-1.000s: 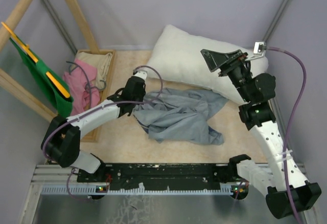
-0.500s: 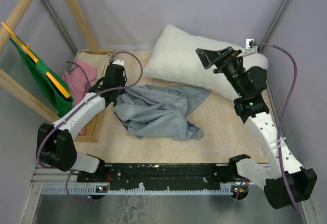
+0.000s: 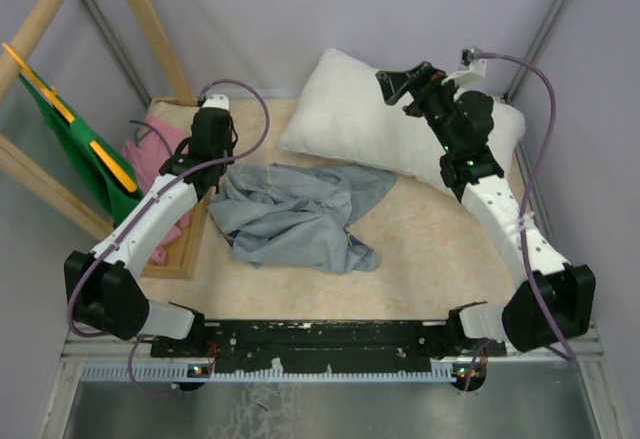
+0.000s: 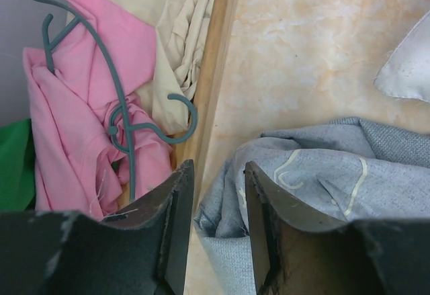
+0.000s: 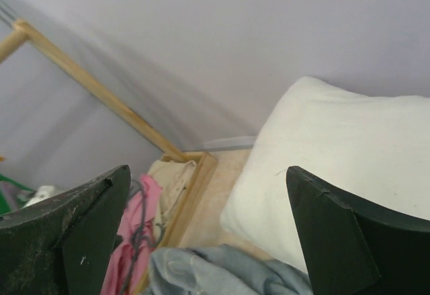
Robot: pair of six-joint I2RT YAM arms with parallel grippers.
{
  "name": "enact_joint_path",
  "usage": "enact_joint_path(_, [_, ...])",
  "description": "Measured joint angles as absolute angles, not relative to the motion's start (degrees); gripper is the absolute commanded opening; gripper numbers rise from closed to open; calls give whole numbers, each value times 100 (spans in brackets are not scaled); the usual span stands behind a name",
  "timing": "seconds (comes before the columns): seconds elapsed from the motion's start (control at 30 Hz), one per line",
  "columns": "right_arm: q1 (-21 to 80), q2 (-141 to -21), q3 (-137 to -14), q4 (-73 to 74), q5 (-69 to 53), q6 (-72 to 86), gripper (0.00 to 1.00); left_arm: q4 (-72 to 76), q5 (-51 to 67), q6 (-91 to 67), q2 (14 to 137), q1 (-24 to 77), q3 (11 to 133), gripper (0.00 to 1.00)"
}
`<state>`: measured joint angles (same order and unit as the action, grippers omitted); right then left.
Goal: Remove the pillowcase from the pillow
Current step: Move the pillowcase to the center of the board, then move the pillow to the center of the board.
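Note:
The pillowcase (image 3: 300, 214) lies crumpled on the table with its blue-grey inside out and pale yellow outlines showing (image 4: 322, 174). It is off the pillow (image 3: 350, 109), a plump white cushion at the back. My left gripper (image 3: 212, 185) is opening above the pillowcase's left edge beside the wooden tray; no fold is pinched between the fingers (image 4: 218, 174). My right gripper (image 3: 405, 84) is open and empty, held above the pillow (image 5: 336, 147). The pillowcase's far edge shows low in the right wrist view (image 5: 215, 271).
A wooden tray (image 3: 190, 249) at the left holds a pink cloth (image 4: 80, 107), a beige cloth and a teal hanger (image 4: 124, 127). A green cloth (image 3: 80, 149) hangs on the slanted wooden frame (image 3: 150, 29). Grey walls close in the back and sides.
My left gripper has dragged the pillowcase to the left, toward the tray. My right arm has swung down and back over the pillow, its gripper still open.

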<state>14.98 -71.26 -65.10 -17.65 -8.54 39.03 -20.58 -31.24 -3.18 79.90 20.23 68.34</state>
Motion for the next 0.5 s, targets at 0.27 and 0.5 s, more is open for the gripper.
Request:
enact_joint_path(0.27, [1608, -9494, -8182, -1094, -467, 2681, 99, -2158, -2827, -604, 7929, 2023, 6667, 48])
enact_joint_path(0.5, [1592, -12840, -13032, 1782, 871, 781, 99, -2222, -1964, -947, 7636, 2025, 6143, 51])
